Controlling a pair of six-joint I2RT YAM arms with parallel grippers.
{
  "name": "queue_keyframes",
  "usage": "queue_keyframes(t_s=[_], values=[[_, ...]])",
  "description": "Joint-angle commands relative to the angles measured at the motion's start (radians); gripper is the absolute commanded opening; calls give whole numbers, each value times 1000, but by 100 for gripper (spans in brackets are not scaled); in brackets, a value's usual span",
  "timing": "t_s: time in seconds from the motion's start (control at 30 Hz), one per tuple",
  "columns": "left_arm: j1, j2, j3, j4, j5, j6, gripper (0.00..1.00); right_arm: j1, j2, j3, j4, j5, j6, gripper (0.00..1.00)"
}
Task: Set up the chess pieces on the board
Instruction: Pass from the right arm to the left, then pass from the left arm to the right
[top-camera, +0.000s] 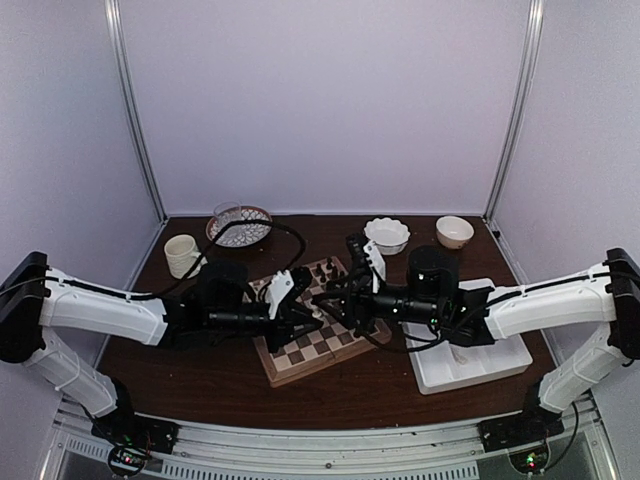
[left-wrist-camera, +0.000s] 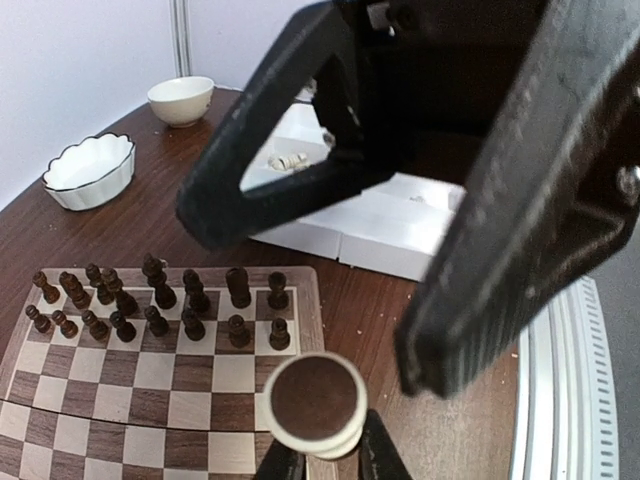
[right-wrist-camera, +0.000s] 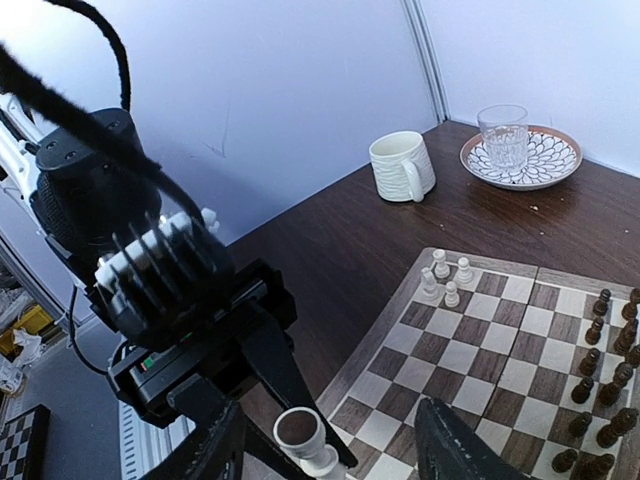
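The left jaws are clenched on one cream-white piece (left-wrist-camera: 316, 405), which is gripped between the two fingertips (left-wrist-camera: 385, 455) at the lower edge of the left wrist view. The round, dark-padded base of the piece is turned toward that camera. The right jaws are released. Their fingers (right-wrist-camera: 460, 445) are spread wide, and the held piece is seen between them in the right wrist view, apart from both. The held piece is positioned over the rim area of the board (left-wrist-camera: 130, 400), at the front side. It does not touch the board.

Four further cream-white chess pieces (right-wrist-camera: 445, 280) are clustered upright near one corner of the board. The dark brown pieces (left-wrist-camera: 150, 300) are ranked in two rows along the opposite edge.

Around the board, the counter (top-camera: 210, 375) carries a cream mug (right-wrist-camera: 403, 167), a glass (right-wrist-camera: 502, 135) standing on a patterned plate (right-wrist-camera: 550, 160), a scalloped white bowl (left-wrist-camera: 90, 170) and a small round bowl (left-wrist-camera: 181, 98).
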Motion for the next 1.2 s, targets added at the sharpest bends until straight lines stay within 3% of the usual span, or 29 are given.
queue_keyframes(t_s=[0.0, 0.13, 0.67, 1.03, 1.17], values=[[-3, 1, 56, -153, 42, 171, 1, -26, -52, 87, -263, -1, -47, 61], [-3, -1, 91, -261, -12, 231, 2, -39, -42, 145, -412, -37, -72, 61], [-3, 15, 118, -295, -25, 234, 4, -41, 74, 188, -387, -220, -39, 60], [-3, 27, 130, -310, -20, 230, 5, -41, 98, 196, -383, -198, -23, 36], [-3, 32, 137, -318, -16, 228, 5, -41, 108, 200, -388, -180, -27, 34]])
